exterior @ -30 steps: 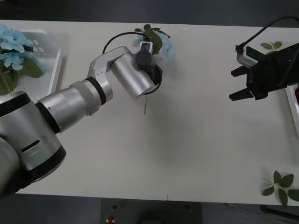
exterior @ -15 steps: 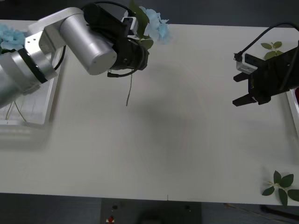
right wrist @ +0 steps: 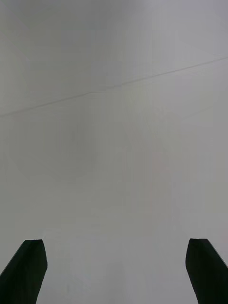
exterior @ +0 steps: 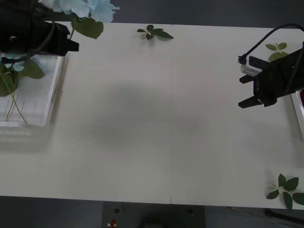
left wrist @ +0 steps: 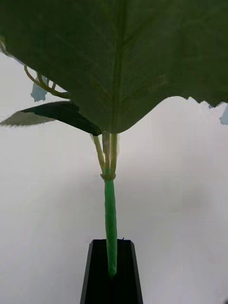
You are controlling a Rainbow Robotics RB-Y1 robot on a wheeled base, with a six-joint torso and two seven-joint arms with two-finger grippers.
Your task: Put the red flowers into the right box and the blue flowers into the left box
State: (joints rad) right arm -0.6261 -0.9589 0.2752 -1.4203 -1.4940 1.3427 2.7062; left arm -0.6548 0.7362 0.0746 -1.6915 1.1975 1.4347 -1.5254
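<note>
Front view, item one: our left gripper [exterior: 57,40], at the far left corner of the table [exterior: 152,123], above the far end of the left box [exterior: 52,90]. Its black fingers [left wrist: 111,275] are closed together on the green stem of a blue flower [exterior: 90,9]; in the left wrist view the stem [left wrist: 110,223] rises straight out of the fingers to a large leaf [left wrist: 118,57]. We judge the grip high on the stem keeps the pale bloom free and lets the stem be laid lengthwise in the tray.

Item two: the left box, white and shallow, at the table's left edge. It already holds blue flowers [exterior: 12,69] with leaves and thin stems lying along its length.

Item three: our right gripper [exterior: 249,90], hanging over bare table near the right edge, fingers spread wide and holding nothing. We take it to be waiting beside its own box.

Item four: the right box [exterior: 298,109], a thin white rim at the right edge. Its contents we cannot tell.

Item five: loose leaf sprigs, flowerless: one at far centre [exterior: 154,33], one far right [exterior: 276,46], one near right corner [exterior: 286,187]. No red flowers seen on the table.
</note>
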